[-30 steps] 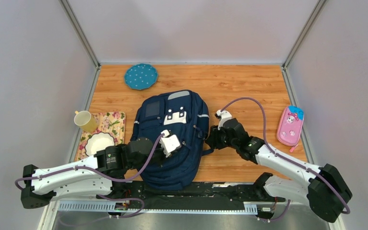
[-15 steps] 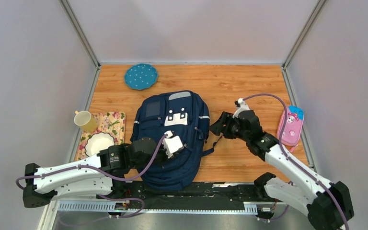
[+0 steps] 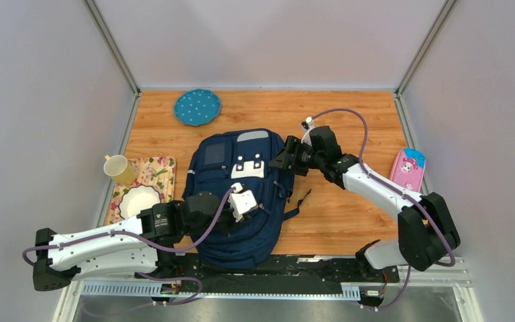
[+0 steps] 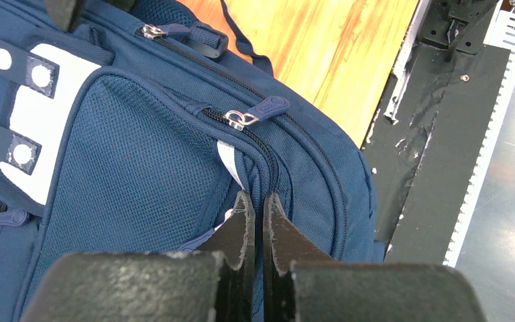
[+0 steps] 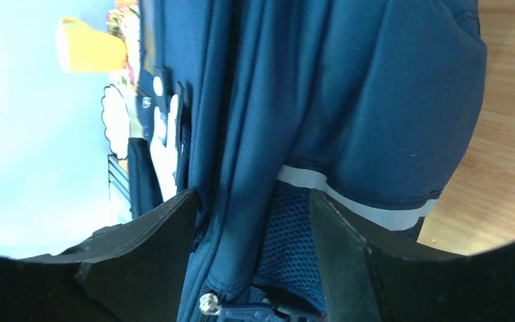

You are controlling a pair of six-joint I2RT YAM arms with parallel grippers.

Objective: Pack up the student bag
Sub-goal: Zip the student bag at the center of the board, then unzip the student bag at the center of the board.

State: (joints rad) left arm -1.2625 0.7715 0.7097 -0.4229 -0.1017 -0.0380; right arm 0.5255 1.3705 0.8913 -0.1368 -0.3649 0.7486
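- On the surface (image 3: 335, 121), the left end effector (image 4: 256, 198) pinches the navy backpack (image 3: 255, 235) tight.
- Right end effector (image 5: 251, 194) is open by the zip pull (image 5: 209, 303): grab gently, pull slowly.

No legible txt, labels or nos. on student bag (image 3: 268, 225) or elsewhere.

Navy student bag (image 3: 263, 228) lying flat, front side up, mid-table (image 3: 349, 121).
White square patch and thin grey stripes showing; lower end reaching near table edge, loose strap trailing right.
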